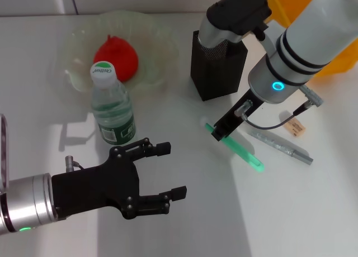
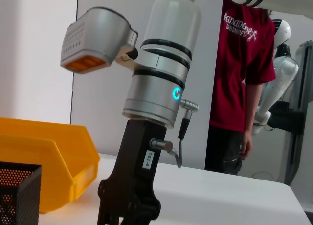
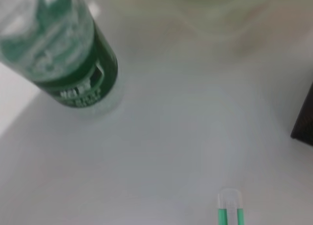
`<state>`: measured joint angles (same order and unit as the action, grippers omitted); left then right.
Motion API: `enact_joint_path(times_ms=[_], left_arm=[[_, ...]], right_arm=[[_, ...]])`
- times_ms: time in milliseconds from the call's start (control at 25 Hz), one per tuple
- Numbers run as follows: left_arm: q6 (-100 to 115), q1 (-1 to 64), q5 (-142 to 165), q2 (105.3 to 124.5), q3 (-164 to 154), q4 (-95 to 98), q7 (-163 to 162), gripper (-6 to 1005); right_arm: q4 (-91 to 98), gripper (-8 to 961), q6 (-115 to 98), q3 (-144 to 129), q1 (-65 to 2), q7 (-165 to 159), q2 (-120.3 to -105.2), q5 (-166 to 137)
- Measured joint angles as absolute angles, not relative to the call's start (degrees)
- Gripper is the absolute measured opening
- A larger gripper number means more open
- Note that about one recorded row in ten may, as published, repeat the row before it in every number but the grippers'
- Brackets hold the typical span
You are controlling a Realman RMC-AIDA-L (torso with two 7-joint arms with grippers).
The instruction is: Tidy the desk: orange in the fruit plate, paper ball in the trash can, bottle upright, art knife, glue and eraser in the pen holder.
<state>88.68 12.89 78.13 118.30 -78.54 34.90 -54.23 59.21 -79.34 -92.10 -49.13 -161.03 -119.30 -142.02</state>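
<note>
Art knife (image 1: 241,150) | gripped at one end by right gripper (image 1: 221,131) | left gripper (image 1: 168,173) wide

3 cams: head overhead, two wrist cams, one sideways, one down.
Head looks steeply down on the desk, mid-range. Left wrist sits low near the desk, faces level across it at the right arm (image 2: 156,88), pen holder (image 2: 17,195) and trash can (image 2: 49,161). Right wrist looks down, close; shares bottle (image 3: 68,54) with head (image 1: 113,109).
</note>
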Motion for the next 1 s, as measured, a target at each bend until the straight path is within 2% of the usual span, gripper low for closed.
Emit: enact_joint_path(times_ms=[360, 600, 800, 1000], left_arm=[[89.2, 12.9, 78.1, 118.30, -78.4, 35.0, -54.2, 846], [89.2, 13.0, 78.1, 118.30, -78.4, 34.9, -54.2, 846], [89.2, 13.0, 78.1, 118.29, -78.4, 34.9, -54.3, 846], [89.2, 13.0, 78.1, 118.30, -78.4, 34.9, -54.3, 846]], right_arm=[[82.3, 161, -82.3, -81.8, -39.5, -158.6, -119.26, -142.0], [95.3, 161, -75.4, -78.1, -31.3, -154.4, -119.40, -137.7], [94.1, 161, -63.4, -78.5, -26.7, -145.2, -119.41, -129.3], [85.4, 161, -55.1, -78.8, -26.1, -133.0, -119.36, -118.8]])
